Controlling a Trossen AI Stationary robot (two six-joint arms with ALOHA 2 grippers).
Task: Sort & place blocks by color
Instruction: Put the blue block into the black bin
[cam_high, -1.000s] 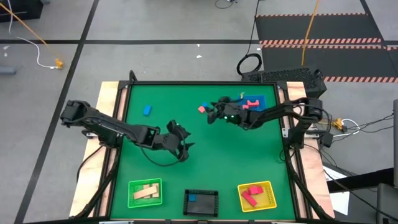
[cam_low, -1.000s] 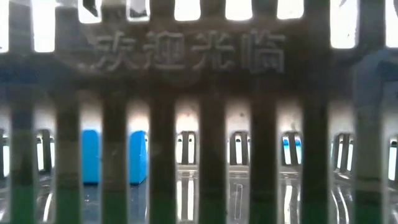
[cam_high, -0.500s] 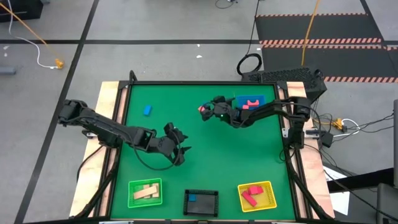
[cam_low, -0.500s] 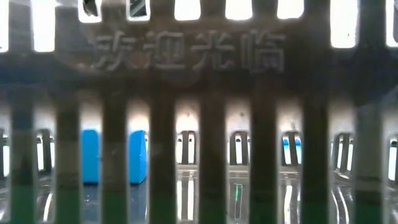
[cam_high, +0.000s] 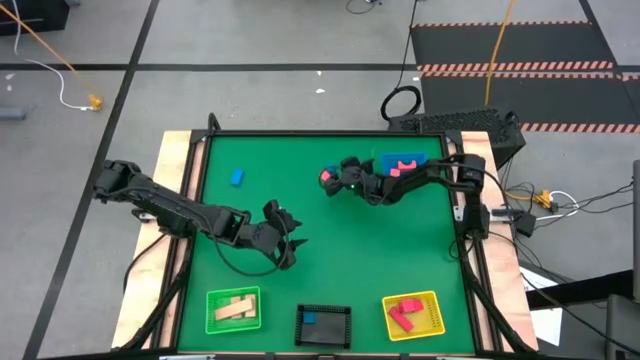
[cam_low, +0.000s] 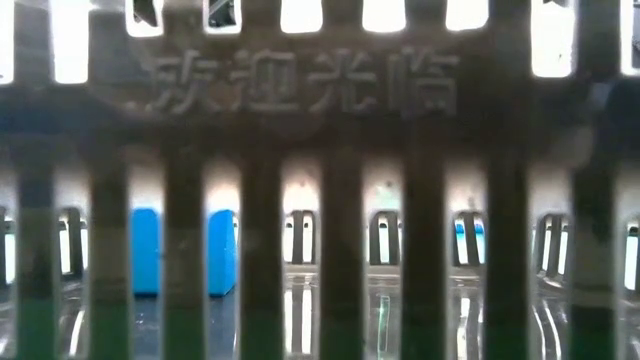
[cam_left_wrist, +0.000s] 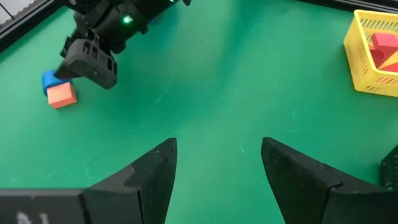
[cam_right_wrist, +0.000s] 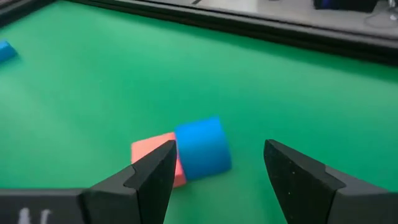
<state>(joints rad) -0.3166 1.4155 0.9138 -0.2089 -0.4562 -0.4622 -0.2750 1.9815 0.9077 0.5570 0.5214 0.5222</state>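
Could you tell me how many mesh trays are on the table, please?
4, one blue at the far right and three along the near edge: green mesh tray at left, black mesh tray in the middle, yellow mesh tray at right. The blue one is partly hidden by the right arm.

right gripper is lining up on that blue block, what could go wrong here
The blue block lies touching a pink block, and the open right gripper hovers over both. Closing here could clamp or drag the pink one along, which would then end up in the wrong tray. One finger sits over the pink block, so descending may knock it aside.
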